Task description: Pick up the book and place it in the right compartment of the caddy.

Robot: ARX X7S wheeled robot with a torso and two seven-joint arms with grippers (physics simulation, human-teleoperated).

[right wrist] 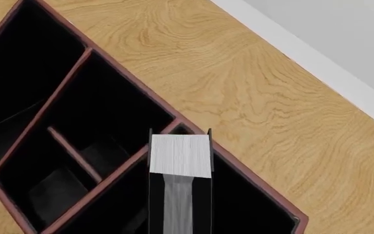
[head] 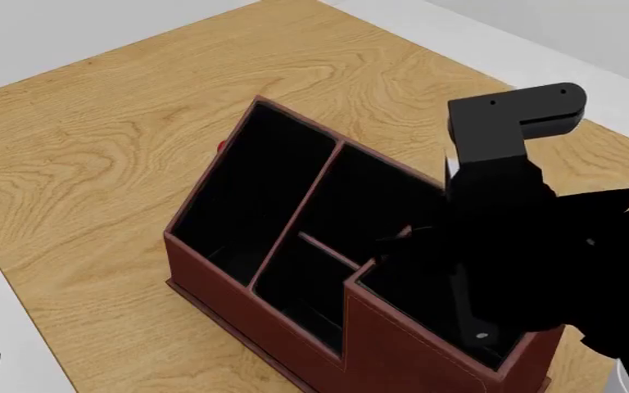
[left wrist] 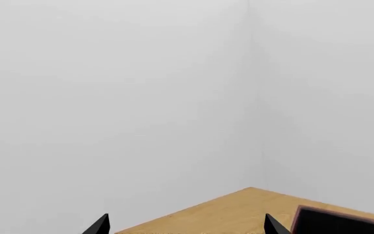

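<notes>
book held upright over the caddy's tall end

the right gripper (right wrist: 180,214) has its jaws closed on the book (right wrist: 179,155), one black cover pressed on each side and the white page edge facing the wrist camera — the book stands on end over the corner of the right compartment (right wrist: 239,204), where that section's wall meets the divider of the middle section; how deep it sits i cannot tell. in the head view the right arm (head: 511,237) blocks most of that compartment. the caddy (head: 260,295) rests on the wooden tabletop (head: 107,139), its long narrow section and divided middle section showing only black lining. the left gripper (left wrist: 185,225) shows just two black tips set wide apart with nothing between them, a corner of the caddy nearby.
</notes>
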